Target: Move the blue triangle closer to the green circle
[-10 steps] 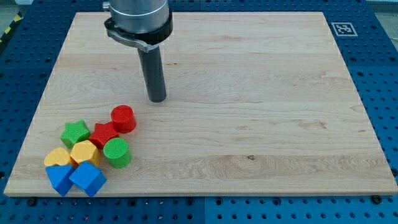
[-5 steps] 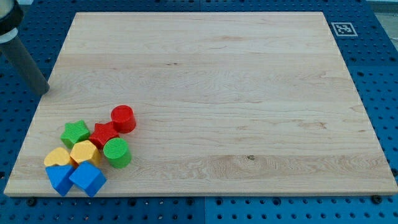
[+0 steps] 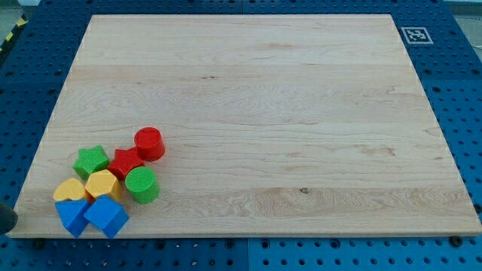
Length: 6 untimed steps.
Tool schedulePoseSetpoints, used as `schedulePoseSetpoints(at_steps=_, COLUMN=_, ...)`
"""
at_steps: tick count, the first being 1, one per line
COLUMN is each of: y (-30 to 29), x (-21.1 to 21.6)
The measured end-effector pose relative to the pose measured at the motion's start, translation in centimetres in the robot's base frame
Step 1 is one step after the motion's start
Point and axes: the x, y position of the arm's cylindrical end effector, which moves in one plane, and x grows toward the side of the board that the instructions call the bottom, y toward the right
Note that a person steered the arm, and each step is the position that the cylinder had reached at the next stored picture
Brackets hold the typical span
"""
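The blue triangle (image 3: 71,217) lies near the board's bottom-left corner, touching a blue cube (image 3: 106,216) on its right. The green circle (image 3: 141,185) stands up and to the right of the cube, close to it. The cube lies between the triangle and the green circle. Only a dark bit of my rod shows at the view's left edge; my tip (image 3: 7,229) is just off the board's bottom-left corner, left of the blue triangle and apart from it.
A yellow heart (image 3: 68,190) and a yellow hexagon (image 3: 102,184) sit right above the blue blocks. A green star (image 3: 92,159), a red star (image 3: 125,162) and a red circle (image 3: 149,143) lie above those. The wooden board (image 3: 286,113) rests on a blue pegboard.
My rod left the board's upper middle, passed the left edge, and now stands off the bottom-left corner. No block has moved.
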Motion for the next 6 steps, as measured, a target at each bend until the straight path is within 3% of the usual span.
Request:
schedulePoseSetpoints(at_steps=2, y=2.6, x=0.1)
schedulePoseSetpoints(at_steps=5, y=15.1, x=0.1)
schedulePoseSetpoints(at_steps=6, y=15.2, x=0.1)
